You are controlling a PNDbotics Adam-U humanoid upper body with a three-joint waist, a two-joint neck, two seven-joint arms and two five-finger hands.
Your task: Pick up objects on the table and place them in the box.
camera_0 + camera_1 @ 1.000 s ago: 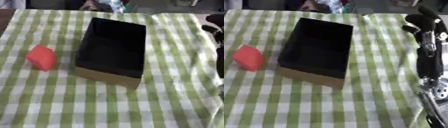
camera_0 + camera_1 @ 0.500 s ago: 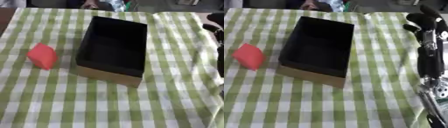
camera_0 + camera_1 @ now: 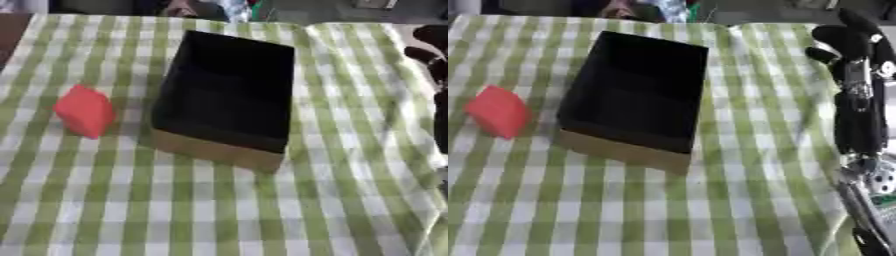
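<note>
One table fills both views, covered edge to edge with a green-and-white checked cloth; its far edge meets a dark, blurred background in which nothing can be made out with certainty. One box stands near the middle of the cloth, open at the top, black inside with a tan cardboard wall facing the camera; its long axis runs from the near edge away toward the far edge, leaning slightly to the right at the far end, and its interior is too dark to show any contents. One right hand shows at the right side of the right eye view, at the top of a black forearm with silver joints that rises from the lower right corner; its fingers appear mostly open with nothing in them, though the blur makes this hard to read, and the left eye view cuts most of it off. One red object, blocky and blurred, lies on the cloth well left of the box, apart from it.
</note>
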